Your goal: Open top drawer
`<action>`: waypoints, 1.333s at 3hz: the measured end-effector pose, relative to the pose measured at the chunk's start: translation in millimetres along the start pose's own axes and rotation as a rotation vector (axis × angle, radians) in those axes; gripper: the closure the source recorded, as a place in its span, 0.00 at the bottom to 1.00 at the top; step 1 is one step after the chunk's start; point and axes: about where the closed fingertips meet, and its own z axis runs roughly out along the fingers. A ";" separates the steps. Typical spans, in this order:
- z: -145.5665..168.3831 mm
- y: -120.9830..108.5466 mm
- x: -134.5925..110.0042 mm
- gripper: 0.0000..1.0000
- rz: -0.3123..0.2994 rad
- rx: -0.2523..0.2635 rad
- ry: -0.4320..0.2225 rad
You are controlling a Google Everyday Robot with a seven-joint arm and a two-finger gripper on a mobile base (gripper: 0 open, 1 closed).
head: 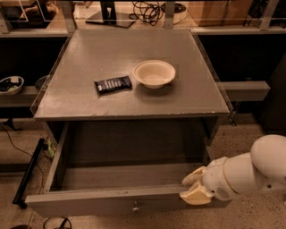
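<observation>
The top drawer (pixel 111 200) of the grey cabinet stands pulled far out toward me. Its grey box interior (pixel 129 174) is exposed and looks empty. Its front carries a small round knob (pixel 134 206) at centre. My gripper (pixel 194 188), cream-tipped on a white arm (pixel 250 172), sits at the right end of the drawer front's top edge, touching it. The two lower drawers are hidden below the open one.
On the cabinet top (pixel 89 58) lie a cream bowl (pixel 154 73) and a dark snack bar (pixel 113 84). Shelves with a bowl (pixel 10 84) stand at the left, a shelf end (pixel 246 91) at the right. Cables (pixel 147 9) lie behind. A black bar (pixel 29 172) lies on the floor at left.
</observation>
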 end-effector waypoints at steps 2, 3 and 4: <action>-11.9 21.5 14.3 1.00 0.032 0.005 -0.004; -19.1 31.3 23.6 1.00 0.052 0.010 -0.004; -23.7 36.6 26.8 1.00 0.064 0.014 -0.003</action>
